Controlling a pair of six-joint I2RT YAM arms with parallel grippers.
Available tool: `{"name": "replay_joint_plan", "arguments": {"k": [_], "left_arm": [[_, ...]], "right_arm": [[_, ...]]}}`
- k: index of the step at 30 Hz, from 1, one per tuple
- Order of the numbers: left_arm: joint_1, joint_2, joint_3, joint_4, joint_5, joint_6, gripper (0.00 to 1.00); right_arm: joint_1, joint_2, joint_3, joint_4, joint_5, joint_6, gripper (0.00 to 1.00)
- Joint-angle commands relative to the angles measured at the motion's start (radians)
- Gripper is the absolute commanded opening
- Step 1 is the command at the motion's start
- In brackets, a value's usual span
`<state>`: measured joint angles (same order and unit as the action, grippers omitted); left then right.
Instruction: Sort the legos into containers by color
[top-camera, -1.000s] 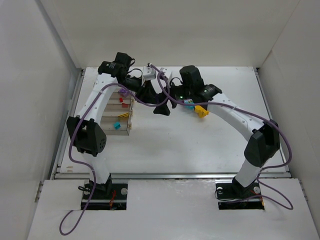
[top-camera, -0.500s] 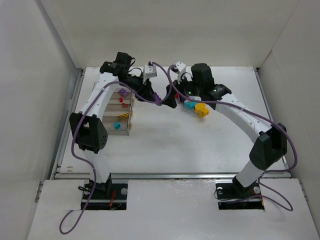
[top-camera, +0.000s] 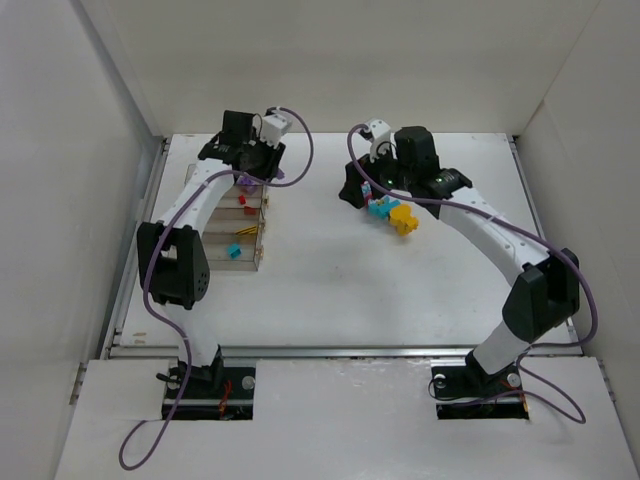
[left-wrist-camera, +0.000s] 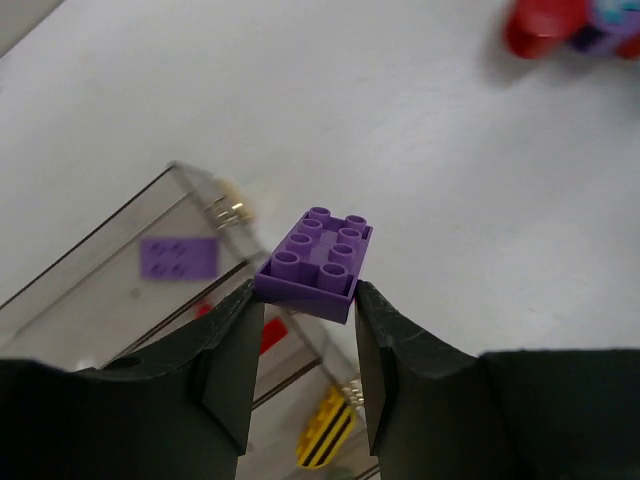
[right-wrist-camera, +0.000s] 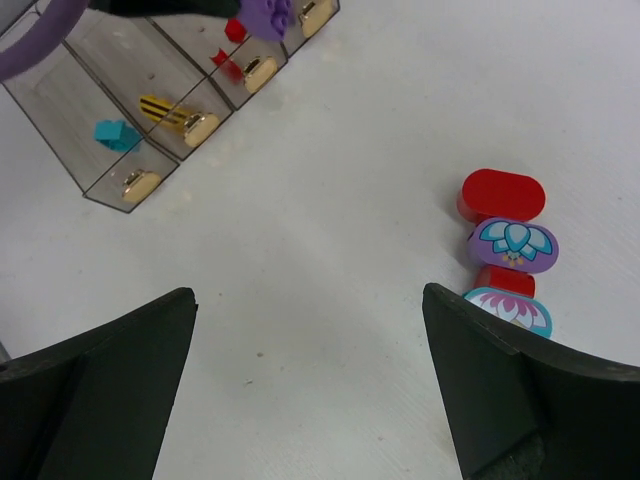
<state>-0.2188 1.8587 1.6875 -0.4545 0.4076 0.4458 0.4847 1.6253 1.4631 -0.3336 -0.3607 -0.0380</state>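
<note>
No writing, number or brand can be read on the legos (right-wrist-camera: 512, 245) or the containers (right-wrist-camera: 60, 115).

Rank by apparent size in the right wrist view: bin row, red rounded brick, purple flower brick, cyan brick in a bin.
1. bin row, largest by far
2. red rounded brick and purple flower brick: about alike, not ranked
3. cyan brick, smallest, though it may lie farther from the camera, so its true size is unsure
</note>
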Motion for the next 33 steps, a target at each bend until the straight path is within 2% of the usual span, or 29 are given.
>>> {"name": "replay_joint_plan", "arguments": {"k": [1, 4, 8, 16, 22, 24, 27, 29, 30, 31, 32, 33], "left_arm": [[0.032, -0.073, -0.050, 0.203, -0.426, -0.182, 0.00], [0.041, -0.052, -0.063, 0.234, -0.559, -0.205, 0.00], [0.073, 0.005, -0.042, 0.247, -0.610, -0.266, 0.00], [0.156, 0.174, 0.089, 0.154, -0.587, -0.320, 0.00], [0.202, 0.238, 0.147, 0.185, -0.555, -0.320, 0.00], [0.211, 0.247, 0.147, 0.175, -0.544, -0.320, 0.04], [0.211, 0.247, 0.147, 0.175, -0.535, -0.329, 0.26], [0.211, 0.247, 0.147, 0.175, -0.546, -0.341, 0.46], [0.211, 0.247, 0.147, 0.165, -0.546, -0.354, 0.64], [0.211, 0.247, 0.147, 0.165, -0.546, -0.354, 0.71], [0.211, 0.247, 0.147, 0.151, -0.556, -0.354, 0.74], [0.211, 0.247, 0.147, 0.151, -0.556, -0.363, 0.85]], "right_arm": [[0.003, -0.045, 0.012, 0.056, 0.048, 0.018, 1.00], [0.003, -0.032, 0.025, 0.056, 0.069, 0.018, 1.00], [0.003, -0.002, 0.049, 0.056, 0.048, 0.018, 1.00], [-0.008, 0.030, 0.069, 0.056, 0.039, 0.018, 1.00], [-0.017, 0.062, 0.124, 0.024, 0.019, 0.018, 1.00], [-0.017, 0.071, 0.135, 0.024, 0.008, 0.018, 1.00], [-0.017, 0.081, 0.135, 0.024, -0.001, 0.018, 1.00], [-0.017, 0.081, 0.135, 0.015, -0.001, 0.018, 1.00], [-0.017, 0.081, 0.135, 0.015, 0.023, 0.018, 1.00], [-0.017, 0.081, 0.135, 0.002, 0.023, 0.018, 1.00], [-0.017, 0.081, 0.144, -0.007, 0.023, 0.018, 1.00], [-0.029, 0.081, 0.144, -0.007, 0.023, 0.018, 1.00]]}}
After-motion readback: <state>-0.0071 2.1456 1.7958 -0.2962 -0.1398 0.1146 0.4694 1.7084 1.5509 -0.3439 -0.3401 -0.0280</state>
